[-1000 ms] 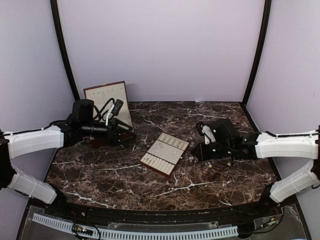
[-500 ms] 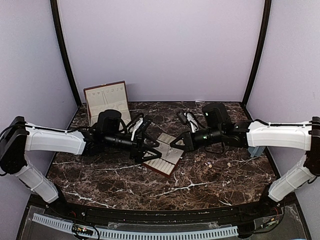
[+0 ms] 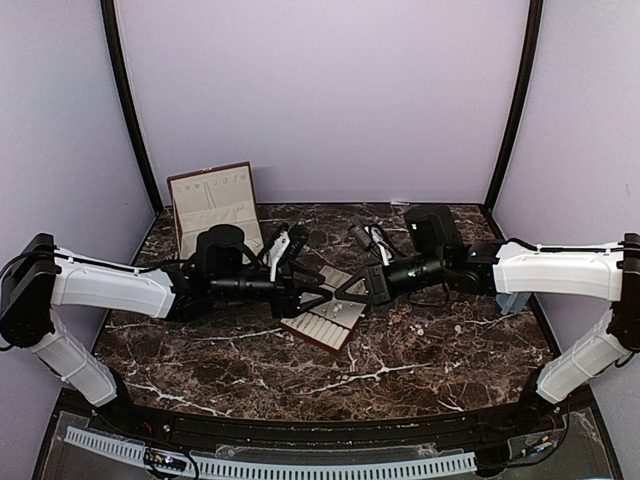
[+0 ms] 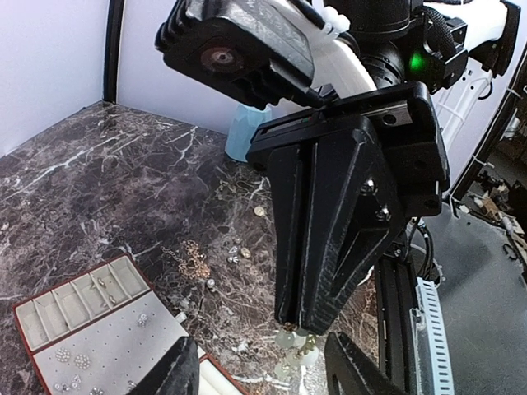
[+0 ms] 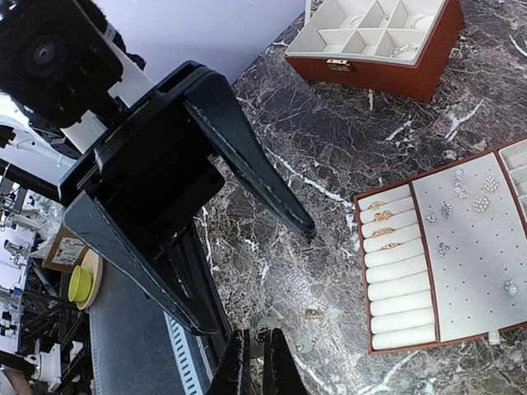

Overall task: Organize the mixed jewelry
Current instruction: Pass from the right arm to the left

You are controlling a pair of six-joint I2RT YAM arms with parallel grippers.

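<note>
My right gripper is shut on a small dangling earring with gold fittings and pale green discs. It holds it in the air above the near left edge of the cream slotted tray. In the right wrist view the earring sits between my shut fingertips. My left gripper is open and empty. Its tips face the right gripper, one on each side of the earring. The tray holds several gold rings and silvery studs. Loose pieces, with a gold chain, lie on the marble.
The reddish-brown box stands open at the back left; its compartments show in the right wrist view. A pale blue object stands at the right. Small loose pieces lie right of the tray. Lilac walls enclose the table.
Both arms have swung in from the sides to the middle over the tray. The right gripper came up from the loose pieces. The left gripper's jaws have come up to the right gripper's tips.
</note>
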